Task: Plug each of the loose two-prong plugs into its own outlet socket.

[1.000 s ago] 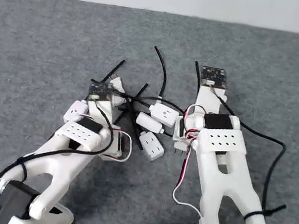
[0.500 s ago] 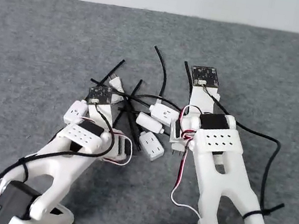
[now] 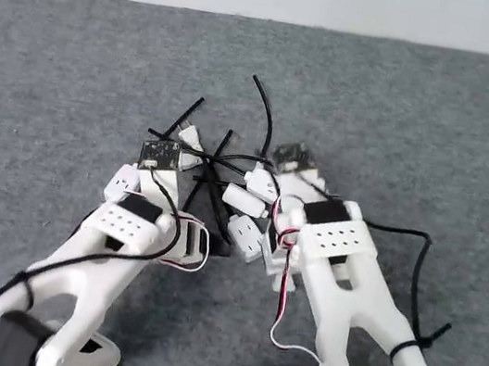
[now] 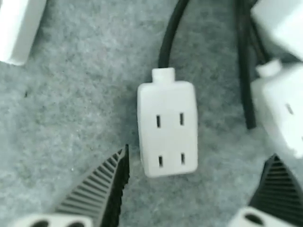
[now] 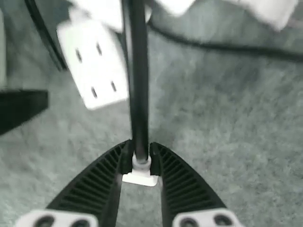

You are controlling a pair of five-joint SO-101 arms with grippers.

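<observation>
on the grey, carpet-like desk (image 3: 461, 125) a heap of white sockets and plugs (image 3: 246, 200) with black cords lies between the two arms. the left gripper (image 4: 201, 163) hangs just above one outlet socket (image 4: 166, 127), which lies flat with its four slots facing up and its black lead (image 4: 170, 33) running away from the wrist. its fingers (image 4: 102, 191) are spread wide, one on each side of the socket and not touching it. the right gripper (image 5: 140, 150) has its fingers (image 5: 102, 182) pinched narrow around a two-prong plug (image 5: 140, 178), gripping the white body where its black cord (image 5: 138, 71) leaves it. the cord runs straight out past a second socket (image 5: 94, 71), which lies just beside it on the desk.
</observation>
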